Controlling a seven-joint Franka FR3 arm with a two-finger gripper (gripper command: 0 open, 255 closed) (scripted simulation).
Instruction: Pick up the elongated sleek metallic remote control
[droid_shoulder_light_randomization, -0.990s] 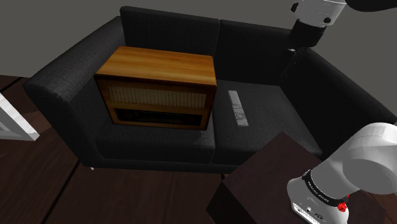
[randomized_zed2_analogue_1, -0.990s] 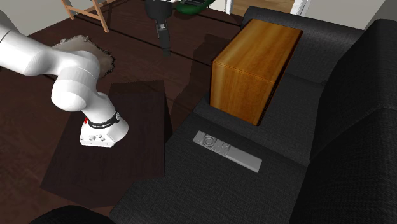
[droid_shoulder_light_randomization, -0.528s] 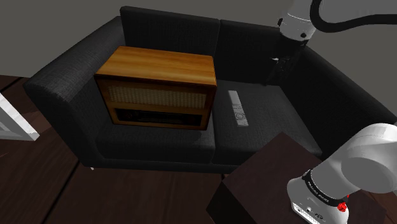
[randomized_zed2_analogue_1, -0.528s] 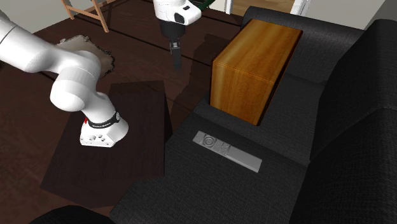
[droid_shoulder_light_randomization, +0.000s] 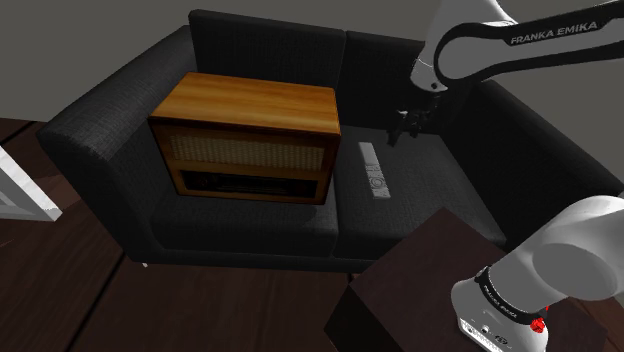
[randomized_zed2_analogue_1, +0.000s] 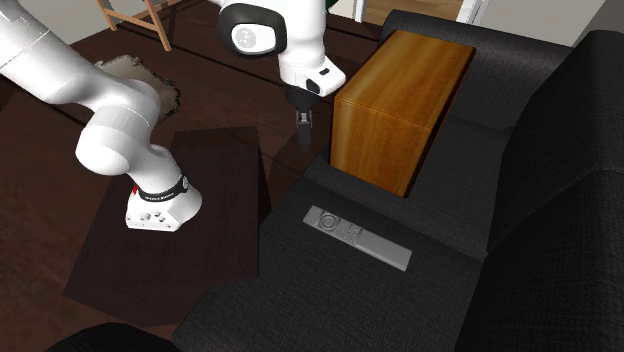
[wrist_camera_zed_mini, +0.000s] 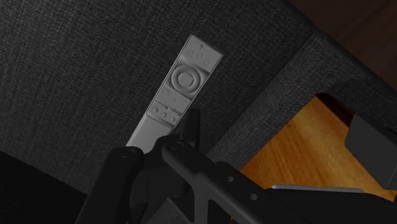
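Remote control (wrist_camera_zed_mini: 177, 91) flat on sofa seat (wrist_camera_zed_mini: 76, 70), one end hidden behind pincer (wrist_camera_zed_mini: 193, 125); pincer state unclear.

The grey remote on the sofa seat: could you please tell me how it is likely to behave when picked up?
The remote looks thin, flat and rigid, so it should probably stay stiff and not roll. Lying flush on the soft-looking seat cushion, its low edges may offer little grip. Its smooth face could be slippery.
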